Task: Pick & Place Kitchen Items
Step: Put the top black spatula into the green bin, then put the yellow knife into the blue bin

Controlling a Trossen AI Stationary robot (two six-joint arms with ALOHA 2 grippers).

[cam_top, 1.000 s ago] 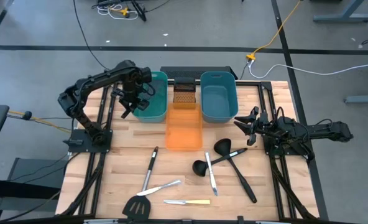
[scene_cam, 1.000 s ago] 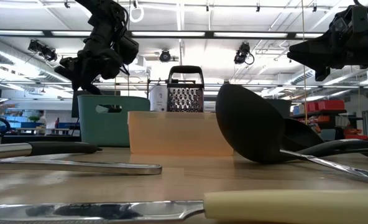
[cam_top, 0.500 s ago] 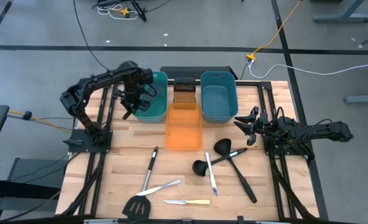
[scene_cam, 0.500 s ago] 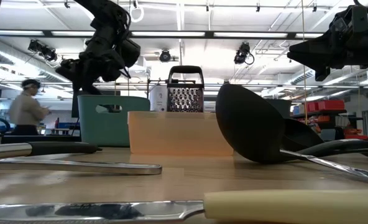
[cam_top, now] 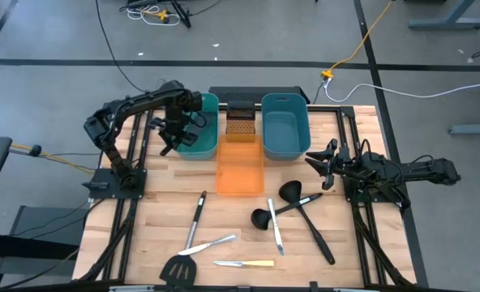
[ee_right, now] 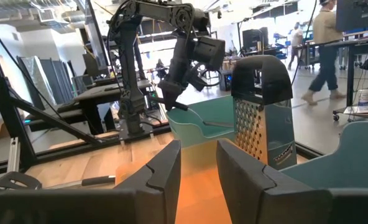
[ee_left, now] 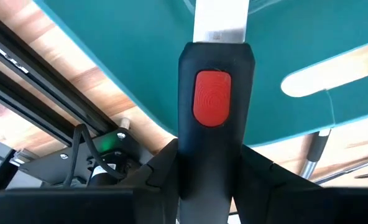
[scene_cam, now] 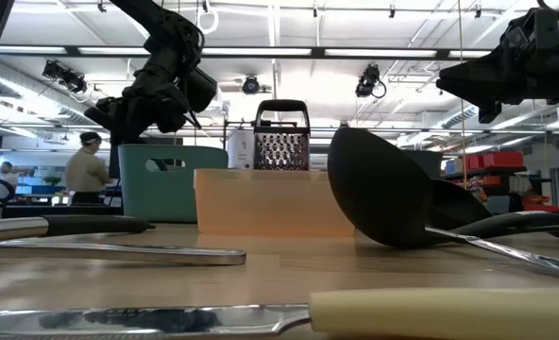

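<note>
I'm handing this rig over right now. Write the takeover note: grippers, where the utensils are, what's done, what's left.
Left gripper: shut on a black-handled utensil, held over the teal tub, not yet released.
Right gripper: open, waiting beside the blue tub.
On the table: spatula, silver knives, cream-handled knife, ladles.
Left: drop the held utensil, then probably pick up those six.

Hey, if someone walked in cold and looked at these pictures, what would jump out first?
The left gripper over the teal tub, shut on a black-handled tool with a red spot. Next, the black ladles and knives scattered on the table's near half, while the right gripper waits open.
</note>
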